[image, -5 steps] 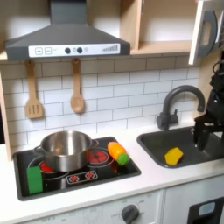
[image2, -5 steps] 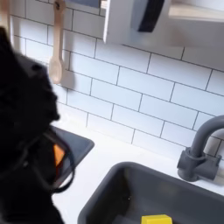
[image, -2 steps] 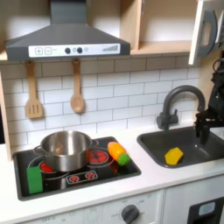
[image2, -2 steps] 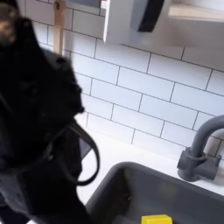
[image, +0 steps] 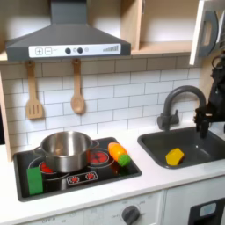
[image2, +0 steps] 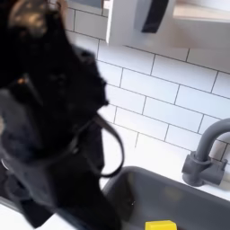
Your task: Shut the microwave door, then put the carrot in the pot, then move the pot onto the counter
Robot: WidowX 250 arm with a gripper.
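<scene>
One pot (image: 65, 150) sits on the hob (image: 88, 176) from where I'm watching, with the carrot (image: 119, 155) just beside it toward the first exterior view's right. My gripper (image: 207, 117) hangs over the sink (image: 158, 145) by the faucet (image: 179, 104); can't tell if its fingers are apart. Microwave door (image: 207, 31) looks swung open up top.

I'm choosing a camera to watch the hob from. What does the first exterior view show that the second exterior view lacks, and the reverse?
In the first exterior view: the pot on the black hob, the carrot beside it, a green block, the hood and two hanging utensils. In the second exterior view: the black arm looms close, blocking the hob side. Both exterior views share the dark sink, the yellow wedge in it, the faucet and the white tiles.
</scene>
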